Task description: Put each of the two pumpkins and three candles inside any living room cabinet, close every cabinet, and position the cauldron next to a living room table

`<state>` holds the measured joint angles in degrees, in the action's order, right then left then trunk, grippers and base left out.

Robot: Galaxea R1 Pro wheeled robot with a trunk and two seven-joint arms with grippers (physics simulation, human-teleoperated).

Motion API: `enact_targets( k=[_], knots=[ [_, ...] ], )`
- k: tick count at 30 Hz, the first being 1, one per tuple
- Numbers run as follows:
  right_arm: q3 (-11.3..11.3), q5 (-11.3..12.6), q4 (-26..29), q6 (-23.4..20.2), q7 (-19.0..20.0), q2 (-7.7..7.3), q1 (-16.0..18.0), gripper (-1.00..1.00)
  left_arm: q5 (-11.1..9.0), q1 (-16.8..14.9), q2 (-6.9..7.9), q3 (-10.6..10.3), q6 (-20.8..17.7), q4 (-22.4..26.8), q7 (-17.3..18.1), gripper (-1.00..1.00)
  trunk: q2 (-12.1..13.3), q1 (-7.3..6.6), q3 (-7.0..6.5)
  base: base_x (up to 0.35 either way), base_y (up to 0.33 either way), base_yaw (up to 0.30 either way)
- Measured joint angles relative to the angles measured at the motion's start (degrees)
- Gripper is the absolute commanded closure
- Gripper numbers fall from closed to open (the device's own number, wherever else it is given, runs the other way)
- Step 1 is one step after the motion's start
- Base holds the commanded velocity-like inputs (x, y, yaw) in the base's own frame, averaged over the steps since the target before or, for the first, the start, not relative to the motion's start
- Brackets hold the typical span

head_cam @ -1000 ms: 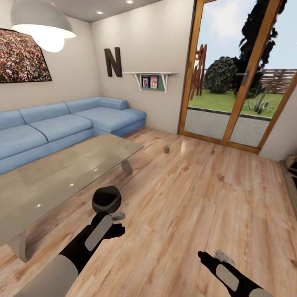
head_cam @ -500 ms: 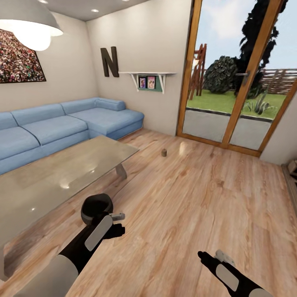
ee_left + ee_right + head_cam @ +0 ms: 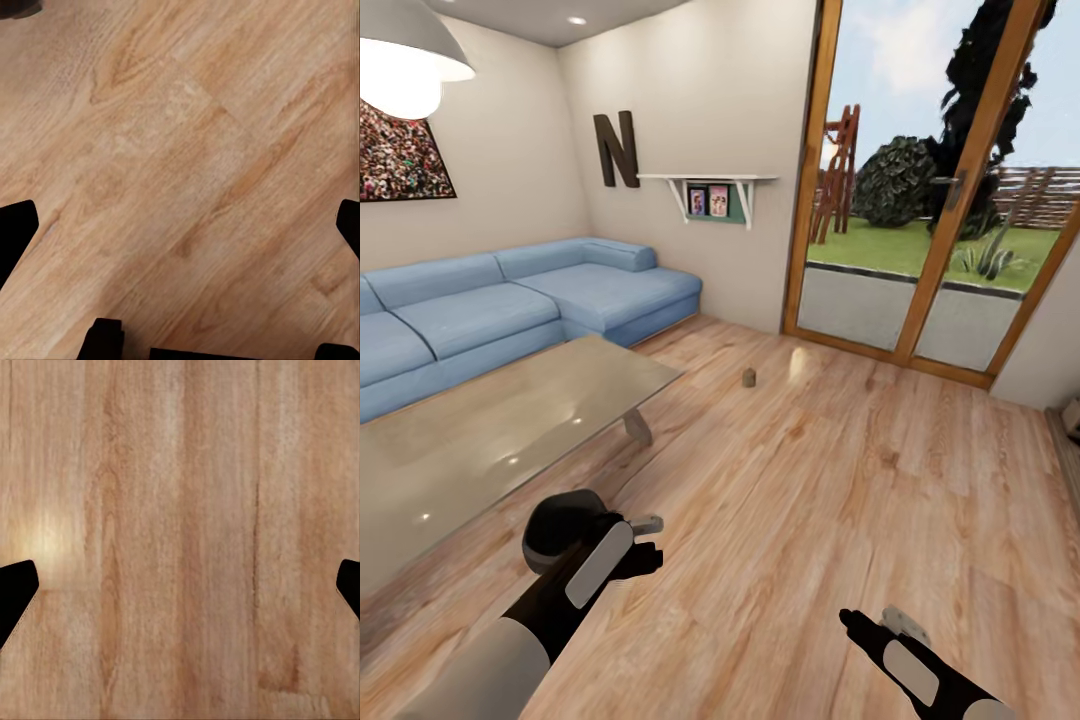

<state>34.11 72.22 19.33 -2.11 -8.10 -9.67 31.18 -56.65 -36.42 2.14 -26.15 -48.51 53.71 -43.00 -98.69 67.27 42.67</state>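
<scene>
Head view: the left gripper (image 3: 643, 540) hangs low over the wooden floor (image 3: 830, 500), and the black cauldron (image 3: 565, 528) stands on the floor just behind it, close to the edge of the glass table (image 3: 500, 430). From this angle I cannot tell whether the gripper touches the cauldron. A small candle (image 3: 748, 377) stands on the floor farther away, between the table and the glass door (image 3: 920, 190), well apart from both arms. The right gripper (image 3: 880, 625) is at the lower right, above bare floor, holding nothing. A blue sofa (image 3: 510, 305) runs along the wall behind the table.

Left wrist view: the two dark fingertips (image 3: 16, 232) sit at opposite edges, spread wide, with nothing but floor planks between them. One corner shows a dark edge that may be the cauldron; I cannot tell.

Right wrist view: the fingertips (image 3: 15, 592) are also spread wide apart over the floor, and they touch nothing.
</scene>
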Motion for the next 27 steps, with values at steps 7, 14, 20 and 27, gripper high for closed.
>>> enact_targets(
  k=[7,14,20,27],
  knots=[
    [0.0,0.0,0.0,-0.01,0.0,-0.01,0.0,-1.0,0.02,0.0,-0.01,0.0,0.0,0.0,0.0,-1.0,0.0,0.0,0.0,0.269,-0.198,0.0],
    [0.0,0.0,0.0,0.0,0.01,0.06,0.0,-1.0,-0.05,0.0,0.0,0.0,0.0,0.0,0.0,-1.0,0.0,0.0,0.0,0.269,-0.198,0.0],
    [0.01,0.0,0.0,0.01,0.04,0.07,0.0,-1.0,0.0,0.0,0.0,0.01,0.0,0.0,0.0,-1.0,0.0,0.0,0.0,0.269,-0.198,0.0],
    [0.05,0.0,0.0,0.01,0.02,0.07,0.0,-1.0,0.01,0.0,0.0,0.06,0.0,0.0,0.0,-1.0,0.0,0.0,0.0,0.269,-0.198,0.0]
  ],
)
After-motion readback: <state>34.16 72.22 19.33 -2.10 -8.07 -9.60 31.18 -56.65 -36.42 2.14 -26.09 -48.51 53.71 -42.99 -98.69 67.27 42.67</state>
